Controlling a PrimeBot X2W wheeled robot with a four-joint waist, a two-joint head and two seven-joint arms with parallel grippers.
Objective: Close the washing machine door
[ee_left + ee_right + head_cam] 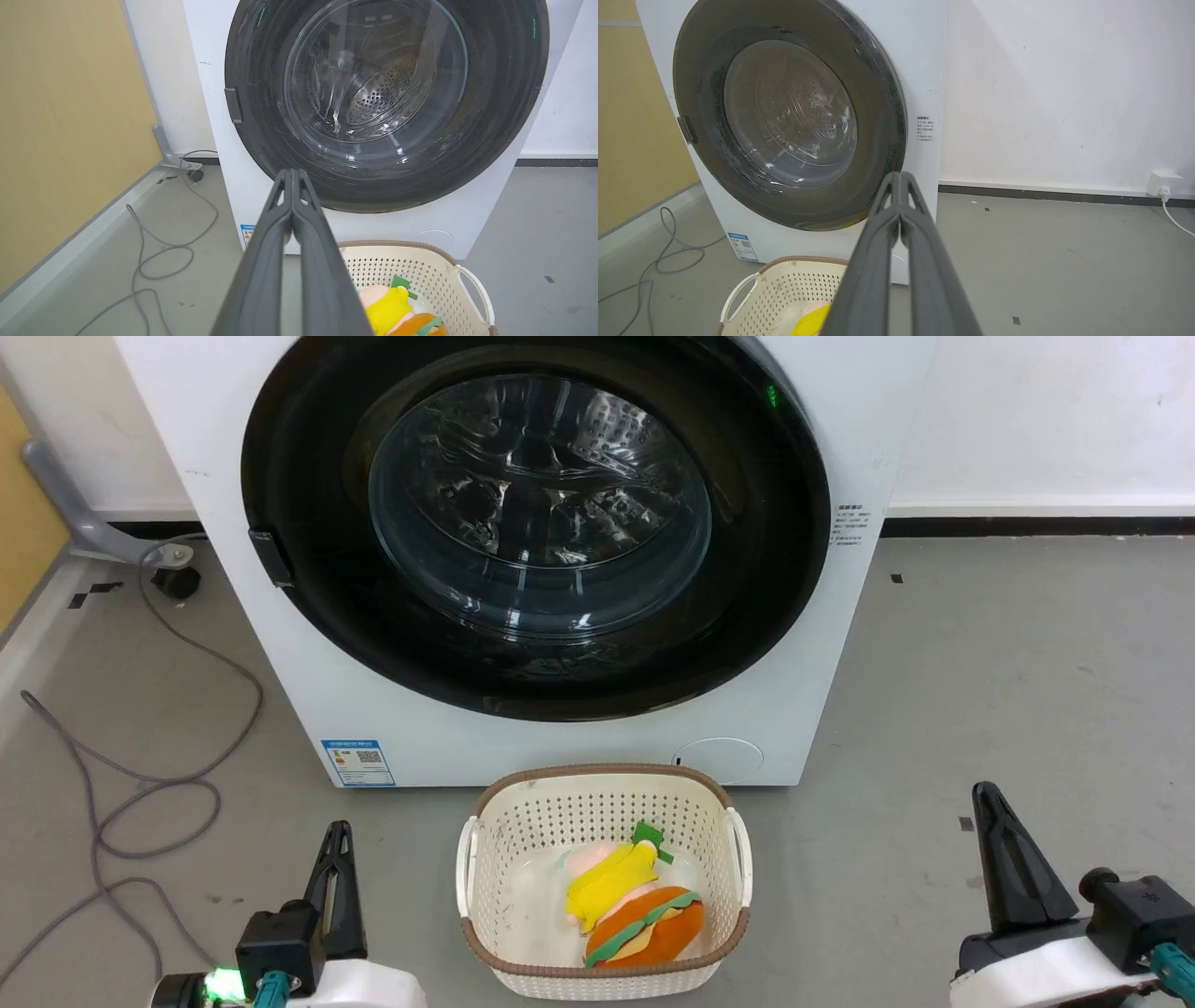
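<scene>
The white washing machine (280, 644) stands in front of me, its blue label at the lower left. Its round black-rimmed door (308, 485) lies flat against the machine front, the steel drum showing through the bulging glass; the door (261, 116) and the door (700, 93) look the same from both wrists. My left gripper (337, 831) sits low at the left, shut and holding nothing, its tips (293, 173) pressed together well short of the machine. Low at the right, my right gripper (986, 795) is shut too, its tips (900, 176) touching, also apart from the machine.
A cream perforated basket (597, 803) with plush toys (635, 905) sits on the grey floor just before the machine. Grey cable (140, 793) loops on the floor at the left beside a yellow panel (70, 116). At the right wall there is a socket (1162, 182).
</scene>
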